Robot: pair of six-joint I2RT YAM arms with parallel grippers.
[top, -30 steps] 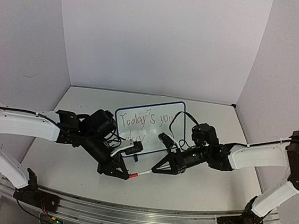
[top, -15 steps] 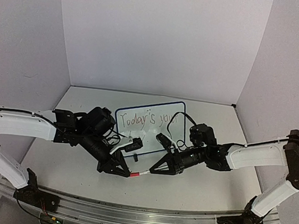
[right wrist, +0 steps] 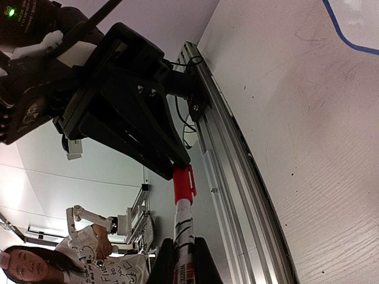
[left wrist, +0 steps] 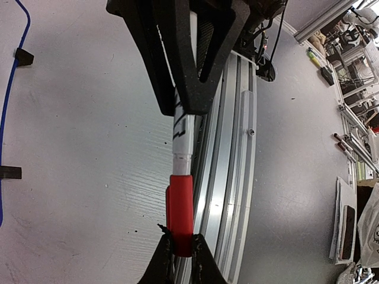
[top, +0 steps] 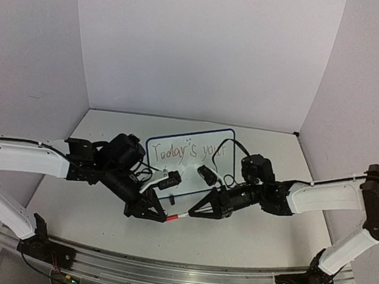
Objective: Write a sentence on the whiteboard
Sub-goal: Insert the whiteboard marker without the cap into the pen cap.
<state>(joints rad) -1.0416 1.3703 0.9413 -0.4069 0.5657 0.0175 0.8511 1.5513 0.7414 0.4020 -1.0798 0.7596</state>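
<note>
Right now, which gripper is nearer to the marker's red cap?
Left. The left gripper is shut on the red cap; the right gripper holds the white barrel just behind it.

I believe this is a robotics lab. The table [top: 254, 237] stands inside a booth of plain white panels [top: 206, 49]. A rail of aluminium profile [top: 162, 269] with thin wires runs along the table's near edge and carries the arm bases [top: 33, 242]. Beyond that edge, my left wrist camera shows a grey floor, more aluminium framing [left wrist: 328, 21] and small loose items [left wrist: 346, 142]. My right wrist camera shows what seems to be another white mechanical arm [right wrist: 89, 218], and a person [right wrist: 26, 266] in a printed shirt.
</note>
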